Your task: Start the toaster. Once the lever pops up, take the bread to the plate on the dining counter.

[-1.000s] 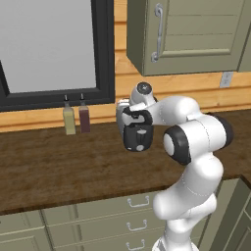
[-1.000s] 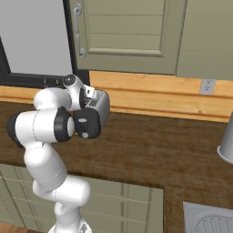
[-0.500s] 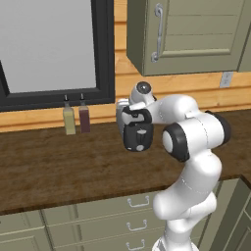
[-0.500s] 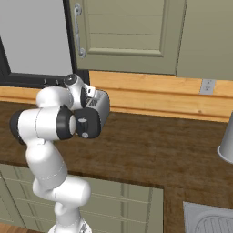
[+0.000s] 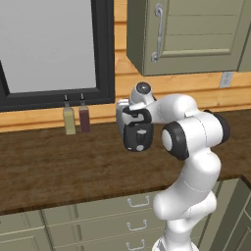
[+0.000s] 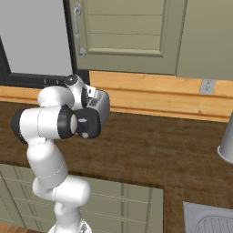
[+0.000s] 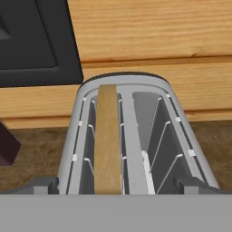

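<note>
- Hand view: the tool [image 7: 116, 188], its two dark fingertips [image 7: 38, 185] spread as wide as they go and grasping nothing, hangs directly over the toaster [image 7: 131, 136].
- The bread [image 7: 108, 140] stands on edge in the slot nearer the tool's left fingertip, while the other slot holds nothing; slots and slice run lengthwise straight away from the tool.
- Judgement: the lever sits on the dark end panel, out of the hand view but plain in both base views, so the coming move must first reach that end.
- Left base view: the arm hides only part of the top of the toaster [image 5: 120, 113], which stands on the worktop [image 5: 54, 162] against the wall, with two bottles [image 5: 76, 116] off to one side.
- Right base view: the toaster [image 6: 101, 105] appears just behind the arm's dark joint.
</note>
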{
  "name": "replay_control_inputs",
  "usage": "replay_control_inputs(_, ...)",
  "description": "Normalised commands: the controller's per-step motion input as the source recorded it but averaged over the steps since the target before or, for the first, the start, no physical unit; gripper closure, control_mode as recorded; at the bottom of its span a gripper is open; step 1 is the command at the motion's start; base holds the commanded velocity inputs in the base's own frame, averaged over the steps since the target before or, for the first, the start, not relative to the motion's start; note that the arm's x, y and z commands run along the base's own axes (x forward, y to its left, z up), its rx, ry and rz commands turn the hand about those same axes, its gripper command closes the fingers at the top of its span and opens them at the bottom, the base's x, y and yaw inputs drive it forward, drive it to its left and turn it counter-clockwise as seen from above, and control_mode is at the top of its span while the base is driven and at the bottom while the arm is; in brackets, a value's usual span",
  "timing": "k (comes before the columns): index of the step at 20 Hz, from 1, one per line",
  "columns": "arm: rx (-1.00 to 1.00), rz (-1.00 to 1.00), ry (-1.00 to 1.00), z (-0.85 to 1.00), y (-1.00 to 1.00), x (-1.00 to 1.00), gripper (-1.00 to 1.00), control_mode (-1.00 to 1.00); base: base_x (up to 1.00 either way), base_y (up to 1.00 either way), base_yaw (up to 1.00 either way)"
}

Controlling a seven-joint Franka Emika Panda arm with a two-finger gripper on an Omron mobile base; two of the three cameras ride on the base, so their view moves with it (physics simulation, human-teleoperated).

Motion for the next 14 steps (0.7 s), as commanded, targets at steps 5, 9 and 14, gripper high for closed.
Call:
replay_control_inputs(5, 0.00, 0.00, 0.00, -0.06, 0.00, 0.00, -1.00, -1.00, 0.00, 0.00, 0.00)
replay_control_inputs(9, 0.00, 0.00, 0.00, 0.00, 0.00, 0.00, -1.00, -1.00, 0.00, 0.00, 0.00)
replay_control_inputs(14, 0.00, 0.00, 0.00, 0.00, 0.00, 0.00, 1.00, -1.00, 0.00, 0.00, 0.00)
